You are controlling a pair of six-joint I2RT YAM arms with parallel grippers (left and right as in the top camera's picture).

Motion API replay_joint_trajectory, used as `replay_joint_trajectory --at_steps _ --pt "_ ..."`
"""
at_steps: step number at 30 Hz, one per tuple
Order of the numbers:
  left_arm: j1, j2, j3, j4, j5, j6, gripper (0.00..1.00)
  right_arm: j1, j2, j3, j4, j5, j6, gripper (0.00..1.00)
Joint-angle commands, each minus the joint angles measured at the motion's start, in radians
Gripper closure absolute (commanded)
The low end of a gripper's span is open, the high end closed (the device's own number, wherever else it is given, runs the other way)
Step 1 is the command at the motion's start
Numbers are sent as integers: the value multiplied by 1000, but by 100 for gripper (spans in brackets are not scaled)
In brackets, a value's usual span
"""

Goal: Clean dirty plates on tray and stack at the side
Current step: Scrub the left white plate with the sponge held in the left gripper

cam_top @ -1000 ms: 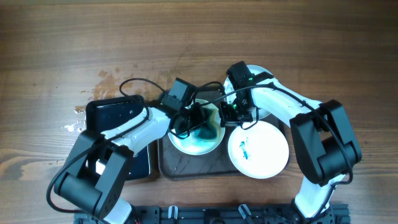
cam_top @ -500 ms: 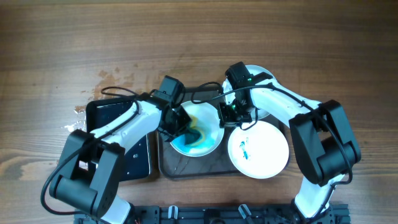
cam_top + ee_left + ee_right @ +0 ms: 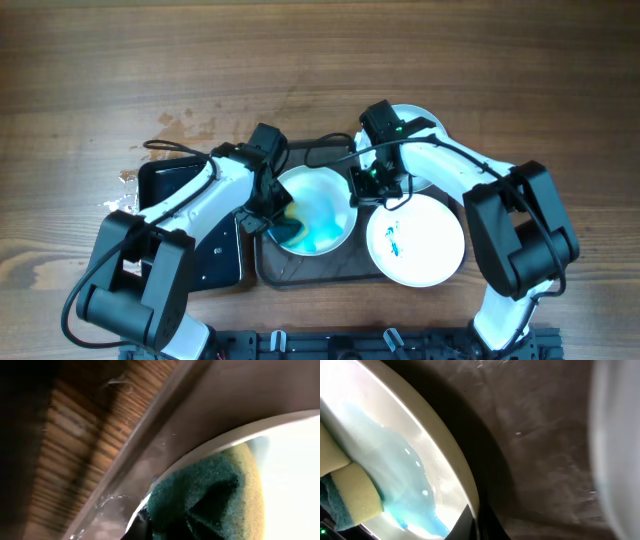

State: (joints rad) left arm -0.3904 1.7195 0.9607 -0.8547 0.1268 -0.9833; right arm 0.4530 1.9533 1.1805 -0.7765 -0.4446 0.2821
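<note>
In the overhead view the dark tray (image 3: 300, 272) holds a pale plate (image 3: 325, 195) with a wide blue smear. My left gripper (image 3: 277, 222) is shut on a green and yellow sponge (image 3: 210, 495) and presses it on the plate's near-left edge. My right gripper (image 3: 364, 186) is shut on this plate's right rim (image 3: 447, 445), one finger inside and one outside. Another white plate (image 3: 425, 245) with a small blue smear lies at the tray's right end. A third plate (image 3: 420, 118) shows behind the right arm.
A smaller glossy black tray (image 3: 185, 182) lies left of the big one, partly under my left arm. Wet spots (image 3: 180, 125) mark the wooden table behind it. Cables run over the tray's back edge.
My left gripper has dragged the sponge from the plate's middle to its near-left edge, spreading the blue smear. The right gripper and plate have stayed put.
</note>
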Motion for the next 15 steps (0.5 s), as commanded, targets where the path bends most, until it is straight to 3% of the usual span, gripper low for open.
replay_joint_trajectory --at_steps 1,6,15 --pt "22 33 -37 3 -145 51 96 -24 18 -11 -5 86 -13 95" --pt "-19 33 -37 163 103 199 96 -24 18 -11 -5 86 -13 95" --pt "-149 33 -37 334 313 220 96 -24 18 -11 -6 86 -13 96"
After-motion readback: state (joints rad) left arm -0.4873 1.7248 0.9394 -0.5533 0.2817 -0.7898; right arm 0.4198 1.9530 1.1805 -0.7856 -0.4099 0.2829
